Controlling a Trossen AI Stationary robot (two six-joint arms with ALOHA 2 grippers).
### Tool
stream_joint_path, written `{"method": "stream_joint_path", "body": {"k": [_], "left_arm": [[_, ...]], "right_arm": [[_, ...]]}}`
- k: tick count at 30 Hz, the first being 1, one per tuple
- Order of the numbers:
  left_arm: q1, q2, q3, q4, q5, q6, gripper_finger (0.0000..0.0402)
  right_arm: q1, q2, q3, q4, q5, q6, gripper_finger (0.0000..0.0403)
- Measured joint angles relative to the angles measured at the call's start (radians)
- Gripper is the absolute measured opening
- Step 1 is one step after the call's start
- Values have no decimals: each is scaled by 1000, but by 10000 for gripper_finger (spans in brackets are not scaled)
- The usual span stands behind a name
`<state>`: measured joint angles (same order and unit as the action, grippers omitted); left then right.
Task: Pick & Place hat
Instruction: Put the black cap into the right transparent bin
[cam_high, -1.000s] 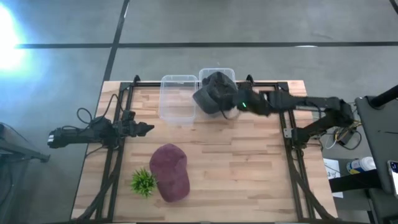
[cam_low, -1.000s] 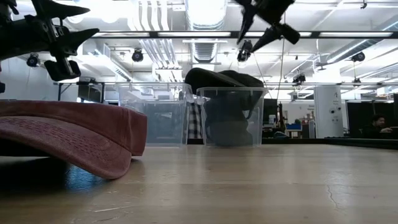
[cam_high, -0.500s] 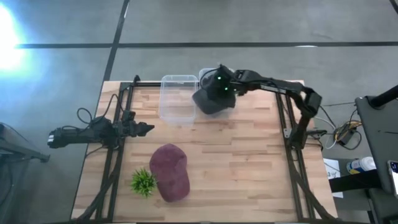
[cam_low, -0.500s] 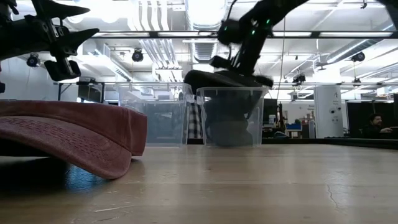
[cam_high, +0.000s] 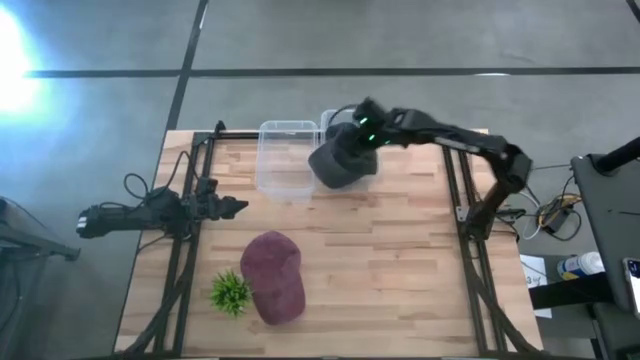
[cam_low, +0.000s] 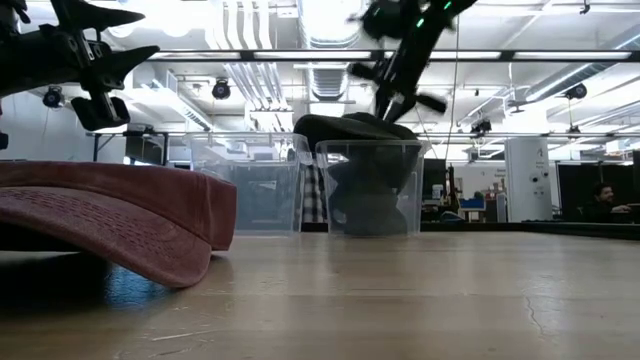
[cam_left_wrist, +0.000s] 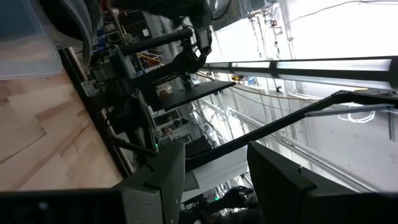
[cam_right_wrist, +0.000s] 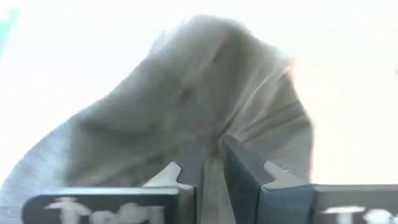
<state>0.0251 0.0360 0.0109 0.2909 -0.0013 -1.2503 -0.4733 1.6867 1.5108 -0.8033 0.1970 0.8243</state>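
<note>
While dark hat (cam_high: 340, 160) overhangs bin (cam_low: 370, 190) rim, R jaws pinch it.

I can't read any text, label, brand or number from my feeds. White marks show on the right gripper (cam_right_wrist: 211, 180) body in the right wrist view, but they're too blurred to make out.

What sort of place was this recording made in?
Probably a large robotics lab or industrial workshop: exposed ceiling ducts and strip lights, a bare concrete floor, and a wooden bench framed with black rails, with workstations behind.
</note>
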Motion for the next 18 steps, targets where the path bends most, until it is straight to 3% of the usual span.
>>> {"method": "stream_joint_path", "body": {"k": [4, 8, 11, 18], "left_arm": [[0, 0, 0, 0, 0, 0, 168], [0, 0, 0, 0, 0, 1, 168], [0, 0, 0, 0, 0, 11, 168], [1, 0, 0, 1, -1, 45, 168]], "right_arm": [[-18, -92, 7, 32, 23, -34, 67], [-15, -142, 8, 97, -124, -39, 98], [33, -128, 9, 104, -198, -26, 122], [134, -33, 9, 100, -165, -57, 161]]}}
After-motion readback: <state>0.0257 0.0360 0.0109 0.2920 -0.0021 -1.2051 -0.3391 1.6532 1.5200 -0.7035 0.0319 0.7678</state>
